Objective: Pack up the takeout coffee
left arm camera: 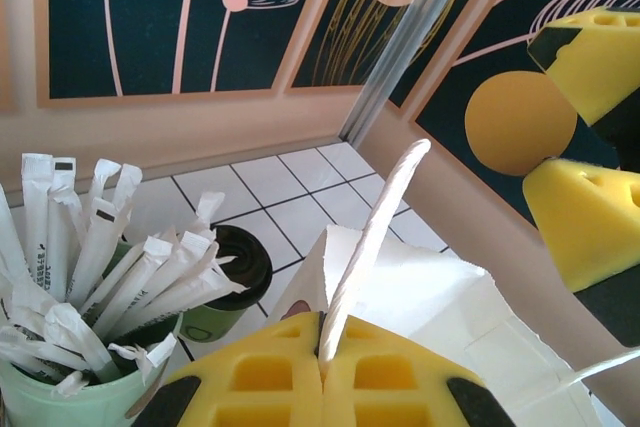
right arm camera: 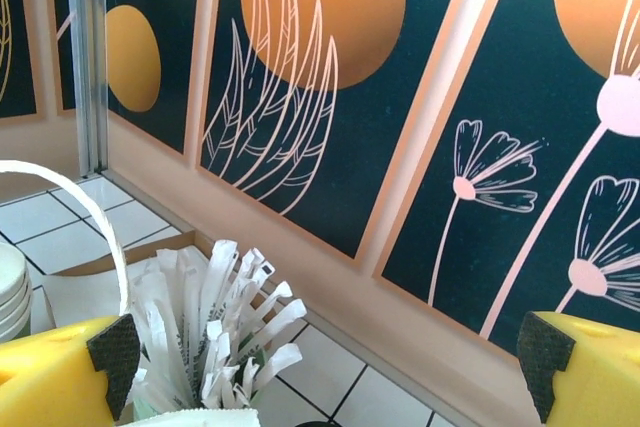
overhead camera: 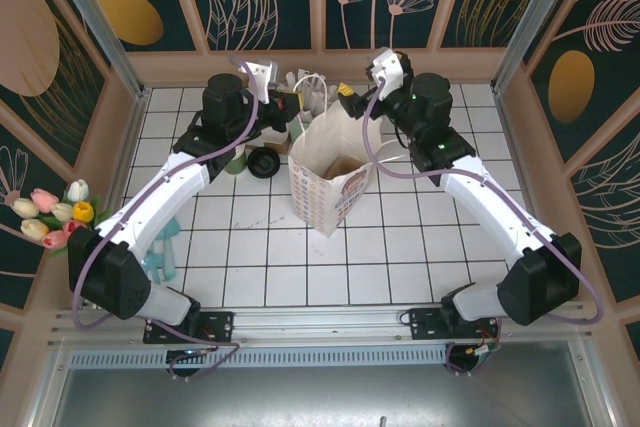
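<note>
The takeout coffee (left arm camera: 222, 269), a dark-green cup with a black lid, stands upright on the tiles just behind the pale-green straw holder (left arm camera: 60, 392). A white paper bag (overhead camera: 330, 182) stands open in the middle of the table. My left gripper (left arm camera: 325, 352) is shut on one of the bag's twisted white handles (left arm camera: 375, 237), at the bag's back left corner (overhead camera: 290, 104). My right gripper (overhead camera: 350, 102) hovers at the bag's back right corner with its yellow fingers (right arm camera: 60, 372) spread wide and nothing between them. The held handle (right arm camera: 95, 197) arcs past its left finger.
Stacked cream cups (right arm camera: 10, 292) sit beside a cardboard tray (right arm camera: 95, 259) by the back wall, next to the straws (right arm camera: 205, 322). A black round thing (overhead camera: 265, 162) with a green piece beside it lies by the left arm. Tulips (overhead camera: 55, 212) lie at the left wall.
</note>
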`<action>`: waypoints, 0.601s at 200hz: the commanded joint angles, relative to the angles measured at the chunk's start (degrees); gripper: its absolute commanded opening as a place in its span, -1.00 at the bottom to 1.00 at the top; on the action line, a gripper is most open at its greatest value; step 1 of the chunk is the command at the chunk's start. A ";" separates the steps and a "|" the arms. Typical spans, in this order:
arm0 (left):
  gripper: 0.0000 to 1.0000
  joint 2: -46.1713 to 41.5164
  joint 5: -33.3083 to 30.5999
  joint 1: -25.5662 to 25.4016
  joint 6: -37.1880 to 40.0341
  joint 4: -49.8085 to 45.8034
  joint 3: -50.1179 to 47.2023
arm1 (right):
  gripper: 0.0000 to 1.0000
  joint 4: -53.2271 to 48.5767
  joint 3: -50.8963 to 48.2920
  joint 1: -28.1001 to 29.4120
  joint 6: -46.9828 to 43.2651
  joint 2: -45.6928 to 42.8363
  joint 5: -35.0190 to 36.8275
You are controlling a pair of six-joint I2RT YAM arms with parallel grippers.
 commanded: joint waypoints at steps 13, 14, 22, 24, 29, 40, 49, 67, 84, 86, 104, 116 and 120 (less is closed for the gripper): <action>-1.00 -0.03 3.42 2.11 2.20 -2.52 3.15 | 0.98 -23.67 14.36 -5.56 -10.70 3.88 -18.02; -1.00 0.07 3.58 2.17 2.28 -2.60 3.19 | 0.98 -24.59 14.99 -5.69 -11.01 4.11 -18.19; -1.00 0.24 4.63 2.47 3.20 -2.83 3.85 | 0.98 -30.11 18.53 -6.06 -13.20 6.08 -18.00; -1.00 0.25 4.68 2.48 3.45 -2.92 3.99 | 0.98 -31.27 19.35 -6.15 -14.04 6.53 -18.00; -1.00 0.46 4.88 2.57 4.19 -3.31 4.32 | 0.98 -33.86 20.86 -6.57 -16.23 7.44 -18.87; -1.00 0.87 6.06 2.63 5.76 -3.89 5.19 | 0.98 -39.30 22.72 -7.20 -20.39 8.89 -21.26; -1.00 1.15 8.10 2.64 6.64 -3.63 5.53 | 0.98 -43.14 24.19 -7.23 -23.86 10.32 -23.44; -1.00 1.82 12.32 2.64 7.92 -3.02 6.33 | 0.93 -50.71 30.36 -6.99 -27.56 15.02 -26.47; -1.00 2.70 14.60 2.64 9.71 -4.39 7.89 | 0.88 -55.91 37.25 -6.83 -29.38 20.24 -27.86; -1.00 2.82 14.86 2.66 9.95 -4.56 8.07 | 0.87 -56.22 37.94 -6.80 -29.47 20.75 -27.85; -1.00 3.54 17.10 2.62 12.28 -5.95 9.25 | 0.75 -59.26 43.22 -6.21 -30.88 25.55 -28.11; -1.00 3.89 17.52 2.66 13.14 -6.75 10.11 | 0.72 -62.24 47.02 -5.51 -32.30 28.71 -28.03; -1.00 3.95 17.53 2.66 13.29 -6.97 10.36 | 0.71 -63.43 48.28 -5.23 -32.99 29.75 -28.02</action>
